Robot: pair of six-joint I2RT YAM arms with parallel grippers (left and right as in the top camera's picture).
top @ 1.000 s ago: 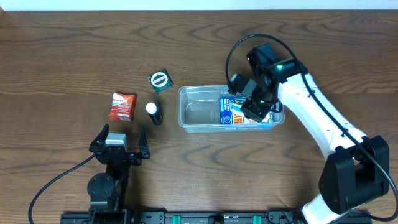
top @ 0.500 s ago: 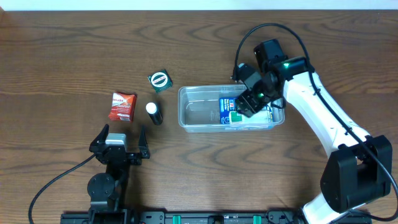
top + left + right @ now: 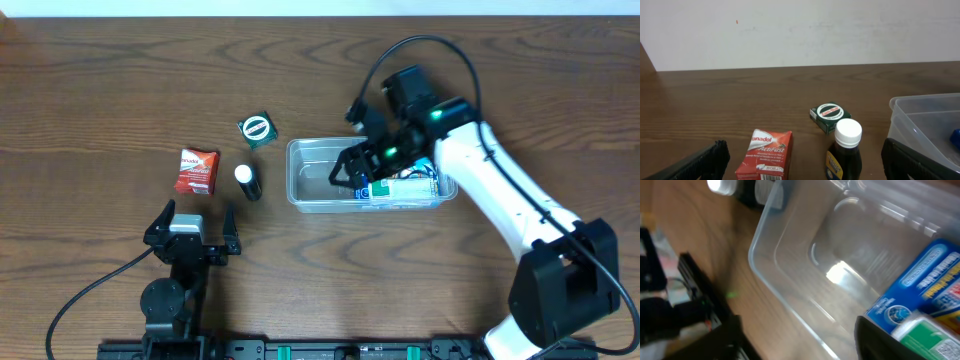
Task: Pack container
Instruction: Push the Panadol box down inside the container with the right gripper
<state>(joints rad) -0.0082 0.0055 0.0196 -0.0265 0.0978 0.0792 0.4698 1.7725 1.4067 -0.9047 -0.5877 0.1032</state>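
Observation:
The clear plastic container (image 3: pixel 292 172) sits right of the table's middle. A blue box (image 3: pixel 366 190) and a green-and-white box (image 3: pixel 400 186) lie in its right half. My right gripper (image 3: pixel 352 164) hovers over the container's middle, open, with nothing between its fingers. In the right wrist view the container's wall (image 3: pixel 790 300) runs under the right gripper (image 3: pixel 800 330), with the blue box (image 3: pixel 920 280) and the green-and-white box (image 3: pixel 927 335) beside the right finger. My left gripper (image 3: pixel 190 232) stands open near the front edge, holding nothing.
Left of the container stand a dark bottle with a white cap (image 3: pixel 246 181), a red Panadol box (image 3: pixel 197 170) and a small green box (image 3: pixel 257 129). The left wrist view shows the red box (image 3: pixel 765 155), the bottle (image 3: pixel 846 150), the green box (image 3: pixel 829 117) and the container's corner (image 3: pixel 920 115).
My right gripper has moved left from the container's right end to its middle. The green-and-white box it carried now lies in the container. The left arm has not moved.

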